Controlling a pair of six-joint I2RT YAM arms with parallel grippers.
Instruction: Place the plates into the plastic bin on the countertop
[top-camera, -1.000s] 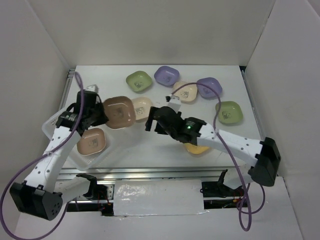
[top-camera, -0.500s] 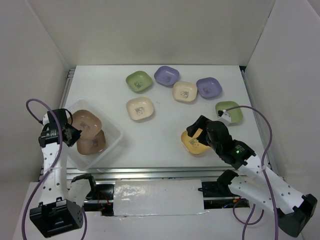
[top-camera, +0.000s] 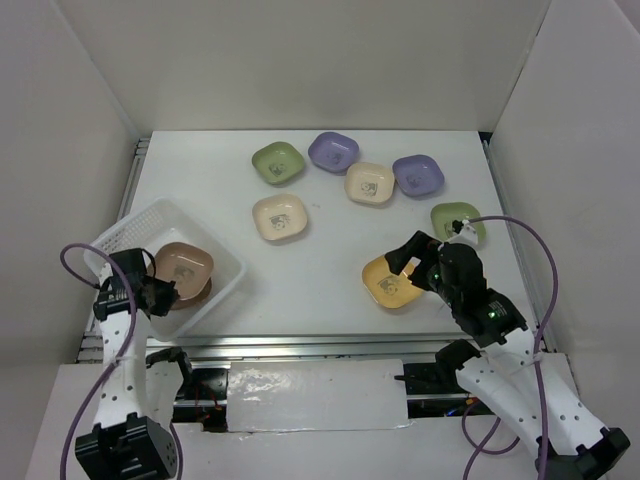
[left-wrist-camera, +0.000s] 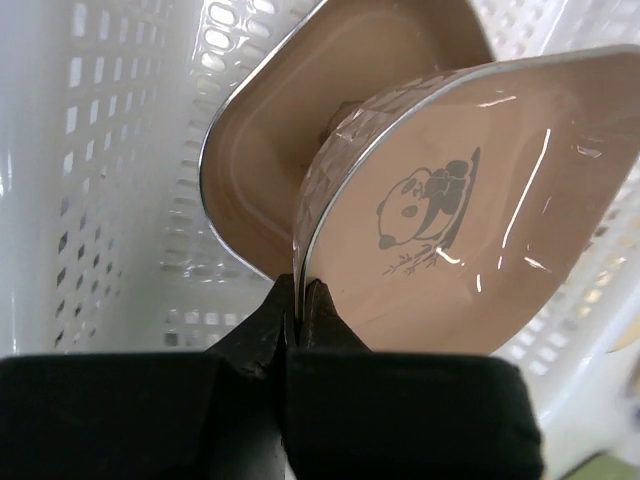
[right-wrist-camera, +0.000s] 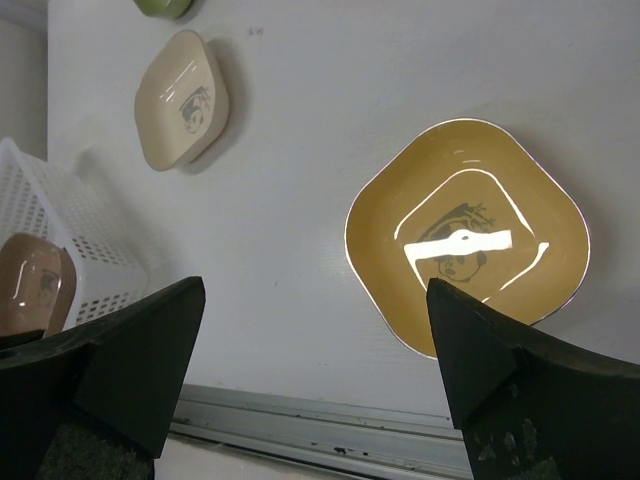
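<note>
The plastic bin (top-camera: 128, 226) stands at the near left of the countertop (top-camera: 320, 265). My left gripper (top-camera: 160, 293) is inside it, shut on the rim of a brown plate (top-camera: 186, 266). In the left wrist view the jaws (left-wrist-camera: 300, 300) pinch that plate (left-wrist-camera: 450, 220), which is tilted over a second brown plate (left-wrist-camera: 262, 170) lying in the bin. My right gripper (top-camera: 412, 262) is open and empty, hovering at the yellow plate (top-camera: 388, 284). In the right wrist view (right-wrist-camera: 315, 290) the yellow plate (right-wrist-camera: 467, 232) lies between and beyond the fingers.
Loose on the countertop are a cream plate (top-camera: 279, 216), a green plate (top-camera: 277, 162), a purple plate (top-camera: 333, 150), a second cream plate (top-camera: 369, 184), a second purple plate (top-camera: 418, 175) and a green plate (top-camera: 458, 218) partly behind my right arm. The metal rail (top-camera: 300, 345) runs along the front edge. White walls stand all round.
My left gripper carried the brown plate from beside the bin down into it. My right arm withdrew from the centre to the yellow plate. The bin stayed where it was.
</note>
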